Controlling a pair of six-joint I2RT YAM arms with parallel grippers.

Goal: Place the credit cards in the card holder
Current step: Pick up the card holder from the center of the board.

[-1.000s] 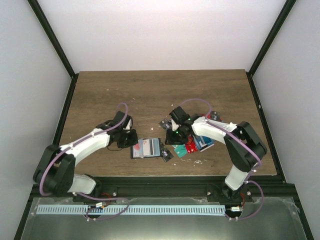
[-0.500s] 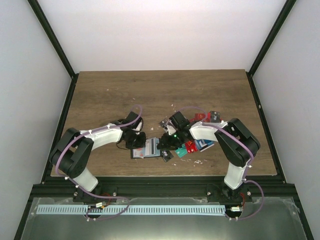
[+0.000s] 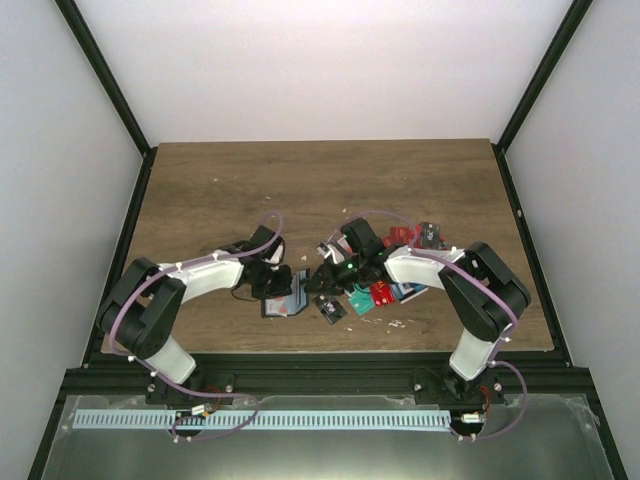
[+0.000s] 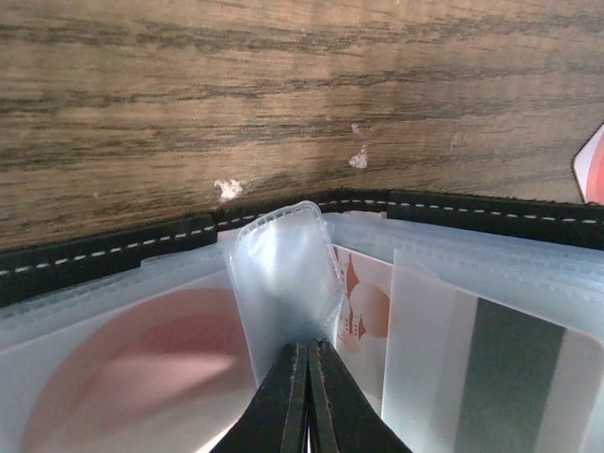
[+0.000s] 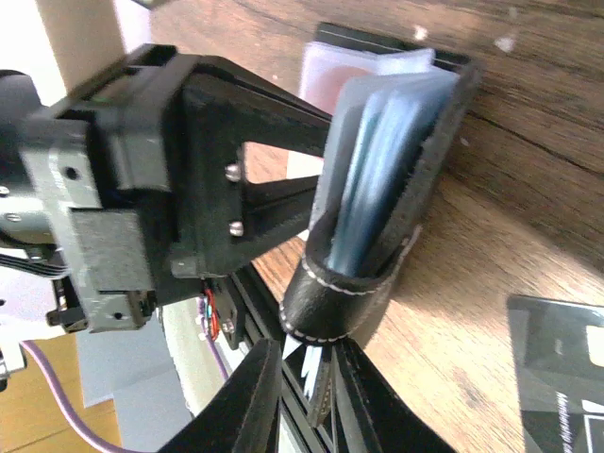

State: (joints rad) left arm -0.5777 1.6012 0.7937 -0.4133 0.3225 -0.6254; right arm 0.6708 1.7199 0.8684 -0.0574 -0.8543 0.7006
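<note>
left gripper [image 4: 307,351]: pressed fully together, and I see its tips pinching a clear plastic sleeve [image 4: 283,269] that stands up from the inside of the card holder [image 4: 491,212]
right gripper [image 5: 307,368]: narrowed to a slim gap, with the rounded black fold of the holder's cover sitting between its fingers [image 5: 260,396]; to me it looks clamped on that fold, and that side of the holder is tipped up on edge
card holder position: on the worktop [image 3: 300,190] between my two arms, near the front edge, black stitched rim outward and pale sleeves inside
cards in sleeves: from the left wrist I make out a white card with a red circle [image 4: 123,377] under one sleeve and a card with a dark stripe [image 4: 510,377] under another
loose credit cards [image 3: 378,293]: red, teal and black ones heaped just right of the holder, under the right arm
since a second ago: the left gripper was off to the holder's left and has come in over it and closed; the right gripper has moved from over the pile to the holder and narrowed; the holder lay flat and open then, and now one side is raised
</note>
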